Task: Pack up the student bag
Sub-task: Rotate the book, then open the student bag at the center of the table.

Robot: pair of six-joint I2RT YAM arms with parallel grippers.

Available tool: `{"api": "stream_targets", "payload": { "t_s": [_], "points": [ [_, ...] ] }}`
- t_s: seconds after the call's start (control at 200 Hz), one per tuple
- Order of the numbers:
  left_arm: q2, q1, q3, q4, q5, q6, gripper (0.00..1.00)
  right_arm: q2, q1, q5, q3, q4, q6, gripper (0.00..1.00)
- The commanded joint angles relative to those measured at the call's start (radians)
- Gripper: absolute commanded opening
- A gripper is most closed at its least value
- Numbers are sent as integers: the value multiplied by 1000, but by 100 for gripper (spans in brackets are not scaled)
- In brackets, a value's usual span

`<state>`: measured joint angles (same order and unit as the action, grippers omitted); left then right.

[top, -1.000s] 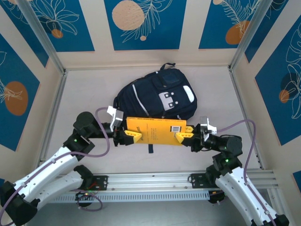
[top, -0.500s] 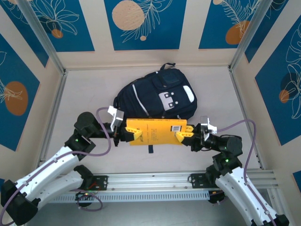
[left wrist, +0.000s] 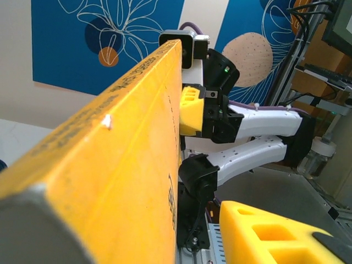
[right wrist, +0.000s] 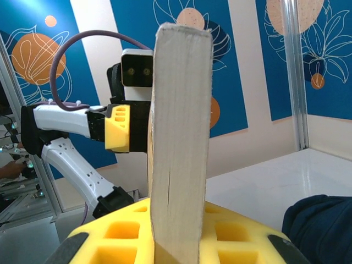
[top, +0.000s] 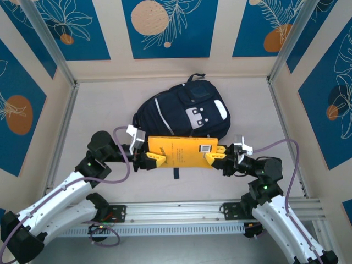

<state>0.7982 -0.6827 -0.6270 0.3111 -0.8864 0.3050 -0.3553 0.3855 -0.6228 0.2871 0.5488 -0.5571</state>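
Clamping yellow book (top: 179, 153) near student bag (top: 176, 113) — right gripper (top: 212, 158).

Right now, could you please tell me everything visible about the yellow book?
The yellow book is thin, its cover bearing dark print and a white barcode label, its page edges pale. It is upright on edge in the air, cover facing the near side, at the near edge of the student bag. The right end effector clamps one end; the left end effector straddles the other, open.

The large dark navy fabric backpack (top: 176, 113) with thin white stripes, white-grey front patches and black straps lies flat, front up, mid-tabletop (top: 99, 110)
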Motion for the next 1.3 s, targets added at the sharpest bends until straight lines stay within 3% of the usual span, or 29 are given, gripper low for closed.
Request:
{"api": "stream_targets", "payload": {
  "t_s": [0.0,0.06,0.125,0.26,0.345,0.375,0.445,0.505,0.64,0.73,0.825,1.025,1.13,1.21,1.295],
  "points": [
    [-2,-1,-4,2,-48,-14,42,9,-9,118,52,33,16,0],
    [5,-1,-5,3,-51,-11,39,9,-9,119,52,31,16,0],
    [14,-2,-4,8,-57,-6,30,10,-9,123,51,32,12,0],
    [29,-2,-12,9,-62,-3,0,10,-10,122,59,4,25,0],
    [24,-3,-23,-8,-46,-15,0,11,-10,127,70,-52,48,0],
    [21,-3,-26,-13,-40,-16,0,12,-10,134,77,-80,61,7],
    [9,-1,-36,-44,-6,-27,0,27,-11,163,90,-155,98,37],
    [-8,0,-53,-111,62,-43,0,45,-9,207,100,-233,135,53],
    [-44,8,-101,-283,283,-24,0,53,-8,316,158,-444,230,62],
    [-28,40,-188,-469,439,77,0,21,-5,422,203,-579,249,62],
    [45,55,-323,-701,535,77,0,-89,-2,507,303,-756,221,57],
    [7,102,-386,-822,827,209,0,-499,64,653,630,-1165,185,37],
    [-14,107,-441,-967,1106,239,0,-614,181,809,698,-1172,260,23],
    [-51,110,-451,-1024,1280,242,0,-694,272,945,738,-1133,269,27],
    [-110,110,-429,-1027,1416,232,0,-885,269,902,898,-1249,213,29]
  ]
}}
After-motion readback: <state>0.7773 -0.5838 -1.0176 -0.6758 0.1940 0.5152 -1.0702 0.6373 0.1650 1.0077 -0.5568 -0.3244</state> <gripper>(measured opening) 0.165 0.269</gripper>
